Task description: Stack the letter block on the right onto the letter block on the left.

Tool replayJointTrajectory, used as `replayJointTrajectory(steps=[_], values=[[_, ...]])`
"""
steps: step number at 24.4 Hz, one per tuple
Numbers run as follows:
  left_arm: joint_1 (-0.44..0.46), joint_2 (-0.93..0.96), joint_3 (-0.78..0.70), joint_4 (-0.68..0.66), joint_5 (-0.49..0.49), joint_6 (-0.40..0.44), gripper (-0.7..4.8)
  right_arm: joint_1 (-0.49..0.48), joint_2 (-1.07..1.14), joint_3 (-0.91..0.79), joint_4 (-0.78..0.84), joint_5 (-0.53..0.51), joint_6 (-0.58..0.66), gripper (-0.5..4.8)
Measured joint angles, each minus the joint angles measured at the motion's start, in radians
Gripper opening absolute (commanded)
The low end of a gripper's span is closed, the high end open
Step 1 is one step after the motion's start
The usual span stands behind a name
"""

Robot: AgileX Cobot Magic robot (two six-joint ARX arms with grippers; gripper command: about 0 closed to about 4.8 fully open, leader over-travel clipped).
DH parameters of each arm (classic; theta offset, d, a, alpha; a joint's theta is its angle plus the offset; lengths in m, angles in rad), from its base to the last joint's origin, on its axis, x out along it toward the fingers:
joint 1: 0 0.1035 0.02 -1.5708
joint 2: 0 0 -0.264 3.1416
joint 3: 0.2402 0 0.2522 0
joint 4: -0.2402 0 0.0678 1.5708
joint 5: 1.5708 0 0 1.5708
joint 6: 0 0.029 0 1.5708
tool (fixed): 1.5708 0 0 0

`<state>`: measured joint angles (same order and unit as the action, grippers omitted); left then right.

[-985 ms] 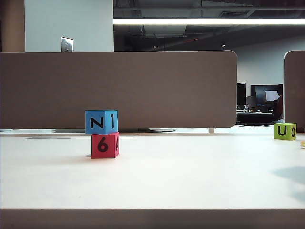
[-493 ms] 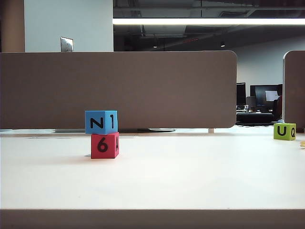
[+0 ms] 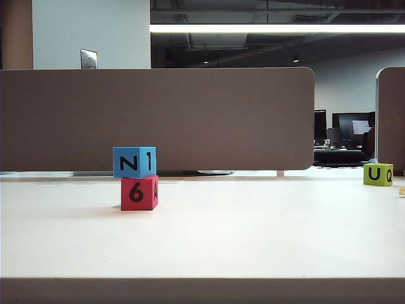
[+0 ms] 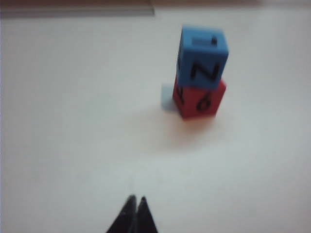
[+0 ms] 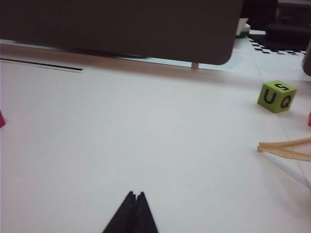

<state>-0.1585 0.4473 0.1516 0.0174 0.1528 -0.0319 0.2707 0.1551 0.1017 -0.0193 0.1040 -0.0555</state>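
I had neither arm in the exterior view. My left hand (image 4: 136, 201) showed in the left wrist view with its two dark fingertips pressed together and nothing between them. My right hand (image 5: 135, 196) showed in the right wrist view the same way, fingertips closed and empty, held above the surface (image 5: 146, 141).

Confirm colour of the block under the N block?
Red, marked 6: the red block under the blue block. Clearest in the exterior view.

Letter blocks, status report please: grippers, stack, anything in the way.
Left gripper shut, empty, short of the stack. Right gripper shut, empty, over bare table. Blue block sits on red block. Green block far right, clear.
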Motion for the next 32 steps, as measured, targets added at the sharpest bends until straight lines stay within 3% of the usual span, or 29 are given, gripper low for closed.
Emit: replayJointTrajectory(steps=[5,12,32], values=[[0.0,-0.01,-0.075,0.138,0.001,-0.004,-0.06,0.0,-0.111,-0.069,-0.006,-0.009,0.004,-0.08],[0.0,-0.122,-0.144,0.142,0.003,-0.007,-0.06,0.0,-0.154,-0.095,-0.046,-0.012,0.032,-0.08],[0.0,-0.451,-0.149,-0.093,0.045,-0.006,-0.06,0.0,-0.154,-0.095,-0.084,-0.02,0.024,-0.08]])
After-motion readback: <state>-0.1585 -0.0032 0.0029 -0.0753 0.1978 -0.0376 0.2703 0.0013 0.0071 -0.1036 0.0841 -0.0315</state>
